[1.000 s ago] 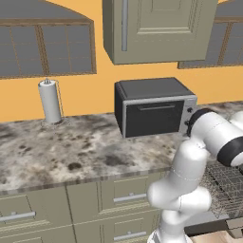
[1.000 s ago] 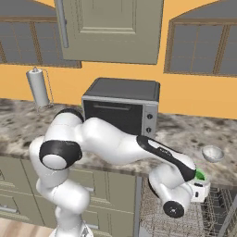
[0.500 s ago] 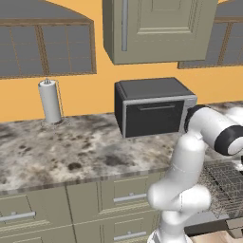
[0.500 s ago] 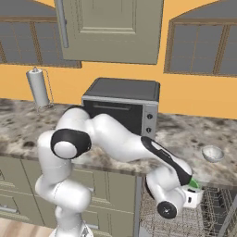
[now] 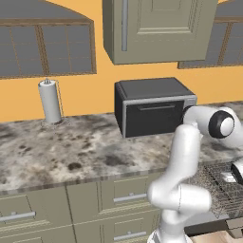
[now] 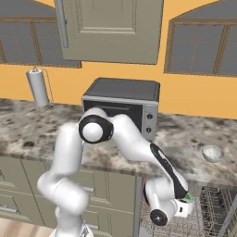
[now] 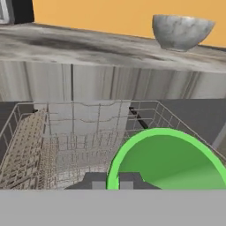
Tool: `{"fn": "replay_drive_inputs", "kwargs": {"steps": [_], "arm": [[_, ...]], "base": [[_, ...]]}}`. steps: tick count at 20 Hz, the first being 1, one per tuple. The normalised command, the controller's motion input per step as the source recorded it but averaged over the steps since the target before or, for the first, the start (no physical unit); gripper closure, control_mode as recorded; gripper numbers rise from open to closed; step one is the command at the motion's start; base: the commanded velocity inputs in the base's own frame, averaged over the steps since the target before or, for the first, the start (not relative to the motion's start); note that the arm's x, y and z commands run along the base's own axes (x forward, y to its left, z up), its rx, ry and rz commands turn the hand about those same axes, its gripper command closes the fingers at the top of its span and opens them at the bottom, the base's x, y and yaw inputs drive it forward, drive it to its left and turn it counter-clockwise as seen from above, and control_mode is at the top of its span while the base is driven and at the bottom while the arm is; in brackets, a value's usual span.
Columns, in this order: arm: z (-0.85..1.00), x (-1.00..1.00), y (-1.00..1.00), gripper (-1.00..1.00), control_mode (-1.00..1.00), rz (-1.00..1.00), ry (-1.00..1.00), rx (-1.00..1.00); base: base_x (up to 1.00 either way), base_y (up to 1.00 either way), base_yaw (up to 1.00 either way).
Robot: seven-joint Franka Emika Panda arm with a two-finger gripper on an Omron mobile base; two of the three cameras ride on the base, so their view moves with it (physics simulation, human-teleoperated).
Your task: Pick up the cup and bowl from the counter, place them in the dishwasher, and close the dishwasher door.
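The green cup [image 7: 170, 161] fills the lower right of the hand view, and my gripper [image 7: 112, 180] is shut on its near rim. Cup and gripper hang just above the grey wire rack [image 7: 66, 141] of the open dishwasher [image 6: 215, 208]. From the right base camera, the gripper [image 6: 185, 206] sits low over the rack, with a sliver of green cup [image 6: 188, 196] on it. The grey bowl [image 6: 213, 153] stands upright on the speckled counter [image 6: 185, 143] above the dishwasher, also seen as the bowl [image 7: 182, 31] at the counter's edge. The dishwasher door [image 5: 211, 228] lies folded down under the rack.
A black-and-silver toaster oven [image 5: 154, 107] stands at the back of the counter, and a paper-towel roll [image 5: 50, 100] is far left. Taupe drawers with bar handles [image 5: 130, 197] run under the worktop. Wall cabinets [image 5: 156, 31] hang above.
The hand with the cup has sunk a little lower and shifted slightly left over the rack, and the arm's elbow has swung round. The bowl has stayed put.
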Motion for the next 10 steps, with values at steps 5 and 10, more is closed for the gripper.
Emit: {"fn": "replay_drive_inputs", "kwargs": {"steps": [5, 10], "arm": [[-0.60, 0.00, 0.00, 1.00, -1.00, 0.03, 0.00, 0.00], [-0.01, -0.47, 0.01, 1.00, -1.00, 0.00, -0.10, -0.01]], "base": [[0.00, 0.00, 0.00], [0.00, 0.00, 0.00]]}}
